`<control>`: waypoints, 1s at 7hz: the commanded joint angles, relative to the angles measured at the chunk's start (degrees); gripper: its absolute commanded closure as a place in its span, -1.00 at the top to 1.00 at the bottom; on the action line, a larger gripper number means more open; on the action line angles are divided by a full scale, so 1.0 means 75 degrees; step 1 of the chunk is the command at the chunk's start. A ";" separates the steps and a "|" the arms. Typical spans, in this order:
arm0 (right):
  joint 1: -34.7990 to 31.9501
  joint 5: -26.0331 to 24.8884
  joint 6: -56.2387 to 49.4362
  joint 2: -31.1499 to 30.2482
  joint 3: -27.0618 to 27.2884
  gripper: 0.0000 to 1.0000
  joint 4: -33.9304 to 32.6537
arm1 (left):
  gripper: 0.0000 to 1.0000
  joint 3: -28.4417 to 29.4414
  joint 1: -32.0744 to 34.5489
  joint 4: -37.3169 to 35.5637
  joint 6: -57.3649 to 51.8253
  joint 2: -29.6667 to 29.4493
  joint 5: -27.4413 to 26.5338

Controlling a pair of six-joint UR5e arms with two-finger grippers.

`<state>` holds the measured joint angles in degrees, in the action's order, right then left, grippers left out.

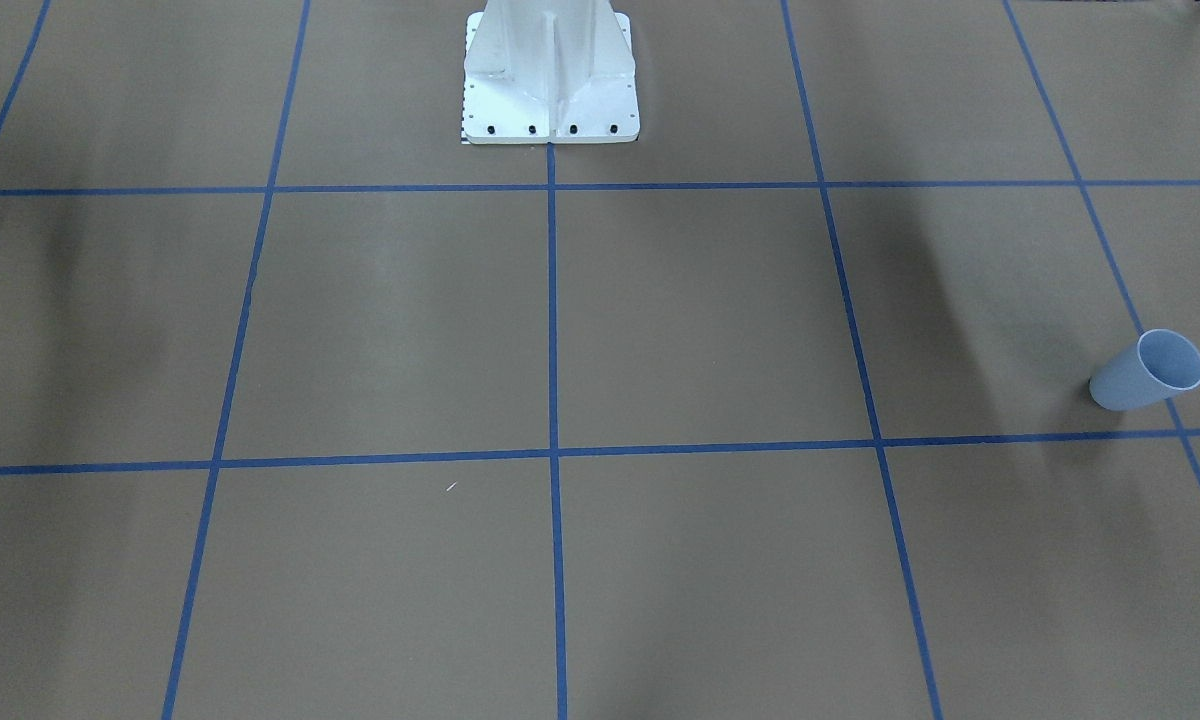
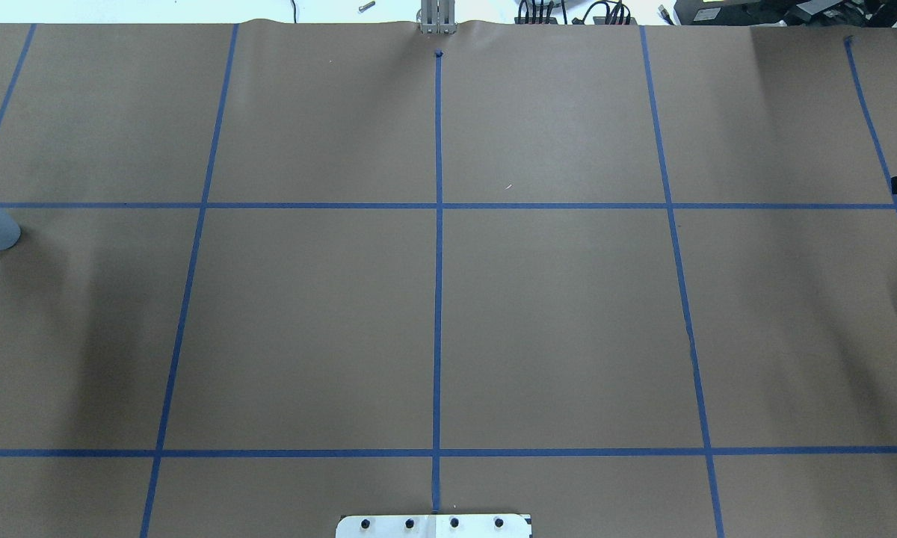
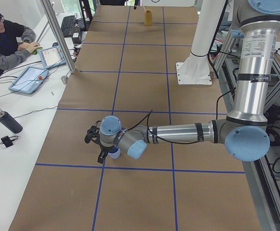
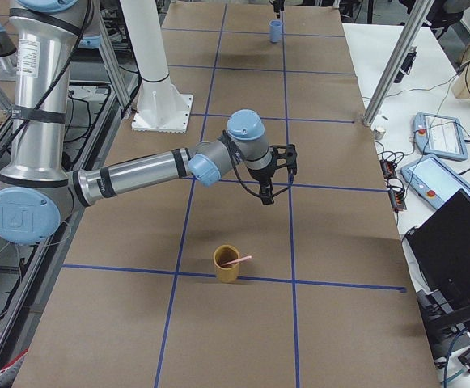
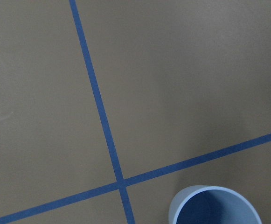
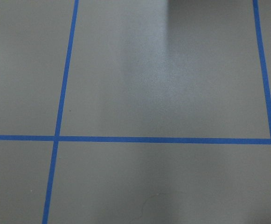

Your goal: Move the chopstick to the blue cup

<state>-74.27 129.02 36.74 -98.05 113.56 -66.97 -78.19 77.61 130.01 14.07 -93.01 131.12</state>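
Chopstick: pink, leaning in the yellow cup at the bench's right end.
Blue cup: standing at the left end, well apart from the chopstick.
Left end effector: just above the blue cup; open.
Right end effector: near the yellow cup, apart; open and empty.

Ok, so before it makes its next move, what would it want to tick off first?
1. Chopstick found: ok. It leans in the mustard cup, with its pink end over the rim.
2. Blue cup upright: ok. The part of its inside that the left wrist view shows is empty.
3. Right pincer not holding the chopstick: ok. It hangs over the table, apart from the mustard cup.
4. Right pincer wide enough to grasp: ok.
5. Left pincer clear of the blue cup's mouth: ok. It sits close beside the cup.
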 commanded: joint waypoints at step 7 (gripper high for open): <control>0.0001 0.0000 0.0000 0.0030 -0.0024 1.00 0.0000 | -1.00 0.0137 -0.0481 0.0888 0.0198 -0.0020 0.0059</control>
<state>-74.27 129.02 36.74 -97.93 113.40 -66.97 -75.75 74.04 137.10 15.50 -93.05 130.75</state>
